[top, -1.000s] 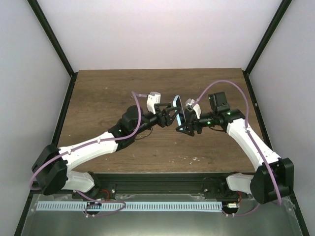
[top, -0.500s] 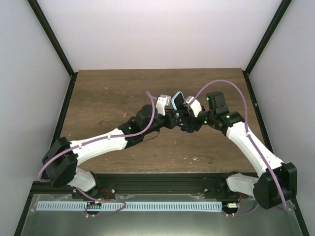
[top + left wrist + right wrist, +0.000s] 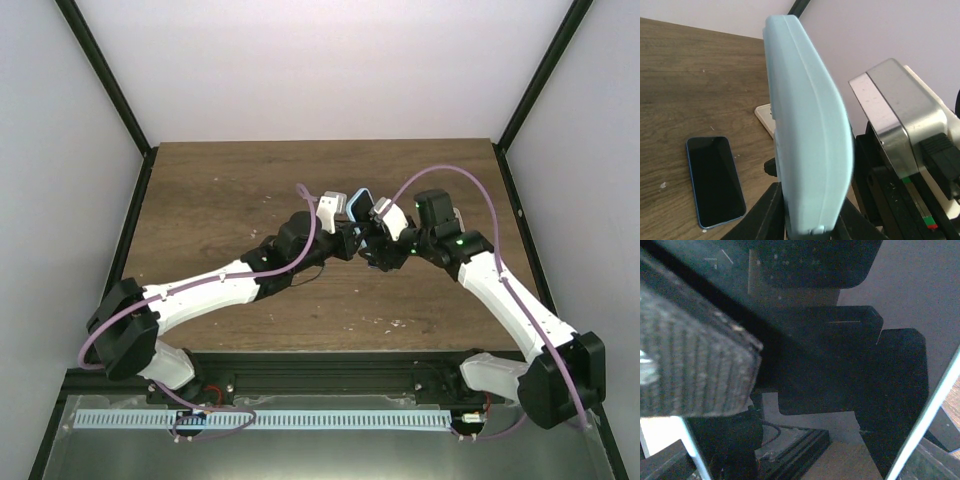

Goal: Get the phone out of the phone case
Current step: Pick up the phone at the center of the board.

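Observation:
The pale blue phone case (image 3: 358,203) is held upright above the middle of the table, between both grippers. In the left wrist view I see its curved back edge-on (image 3: 810,140), and my left gripper (image 3: 807,220) is shut on its lower end with a finger tight against each side. From above, the left gripper (image 3: 350,235) meets the right gripper (image 3: 380,242) at the case. The phone's glossy black screen (image 3: 840,365) fills the right wrist view between thin pale case rims. My right gripper (image 3: 805,390) grips across it, my left gripper's grey ribbed finger (image 3: 690,365) on the screen side.
A dark-screened handset with a blue rim (image 3: 715,180) lies flat on the wooden table (image 3: 220,190) under the grippers, next to a small pale flat piece (image 3: 765,116). The right arm's silver camera block (image 3: 900,110) sits close beside the case. Black frame posts and white walls surround the table.
My left arm has moved right up to the case and its open fingers have closed on the case's lower end. The right gripper has shifted slightly left and back, still holding the case.

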### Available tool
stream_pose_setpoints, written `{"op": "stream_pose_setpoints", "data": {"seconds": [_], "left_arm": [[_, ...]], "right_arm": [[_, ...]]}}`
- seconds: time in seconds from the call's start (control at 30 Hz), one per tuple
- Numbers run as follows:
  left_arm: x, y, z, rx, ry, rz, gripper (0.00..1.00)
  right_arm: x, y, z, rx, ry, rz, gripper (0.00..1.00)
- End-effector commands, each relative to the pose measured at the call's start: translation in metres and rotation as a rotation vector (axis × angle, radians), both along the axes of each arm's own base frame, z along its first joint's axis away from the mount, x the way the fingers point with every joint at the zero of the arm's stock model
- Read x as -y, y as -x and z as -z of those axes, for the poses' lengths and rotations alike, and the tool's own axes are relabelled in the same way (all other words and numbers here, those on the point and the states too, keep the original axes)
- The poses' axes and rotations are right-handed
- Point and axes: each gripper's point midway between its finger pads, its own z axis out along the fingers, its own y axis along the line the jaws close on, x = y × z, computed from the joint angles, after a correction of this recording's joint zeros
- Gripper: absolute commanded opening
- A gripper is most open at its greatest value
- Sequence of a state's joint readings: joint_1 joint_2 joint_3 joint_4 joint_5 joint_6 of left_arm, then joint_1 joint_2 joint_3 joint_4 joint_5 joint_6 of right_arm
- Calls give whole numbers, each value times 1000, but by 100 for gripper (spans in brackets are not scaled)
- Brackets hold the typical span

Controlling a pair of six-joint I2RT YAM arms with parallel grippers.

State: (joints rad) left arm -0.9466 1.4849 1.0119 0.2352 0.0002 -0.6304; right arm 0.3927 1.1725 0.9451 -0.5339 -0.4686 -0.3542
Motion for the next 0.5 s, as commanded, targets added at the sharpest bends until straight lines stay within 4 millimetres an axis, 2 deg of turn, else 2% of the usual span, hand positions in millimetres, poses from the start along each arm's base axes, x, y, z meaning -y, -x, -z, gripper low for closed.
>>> {"op": "stream_pose_setpoints", "data": {"seconds": [0.0, 0.07, 0.13, 0.27, 0.37, 0.47], "left_arm": [[7, 3, -36, 74, 89, 35, 19], [9, 5, -37, 87, 98, 55, 15], [10, 6, -38, 103, 106, 75, 11], [2, 4, -40, 106, 108, 83, 6], [-13, 5, -42, 97, 94, 97, 0], [-38, 3, -54, 104, 87, 122, 0]], "right_arm": [[-5, -1, -17, 79, -21, -15, 50], [-7, 1, -18, 78, -28, -28, 51], [-9, 6, -21, 78, -41, -54, 56], [-19, 22, -30, 62, -106, -143, 78], [-24, 30, -40, 63, -152, -178, 98], [-24, 29, -47, 64, -176, -157, 100]]}}
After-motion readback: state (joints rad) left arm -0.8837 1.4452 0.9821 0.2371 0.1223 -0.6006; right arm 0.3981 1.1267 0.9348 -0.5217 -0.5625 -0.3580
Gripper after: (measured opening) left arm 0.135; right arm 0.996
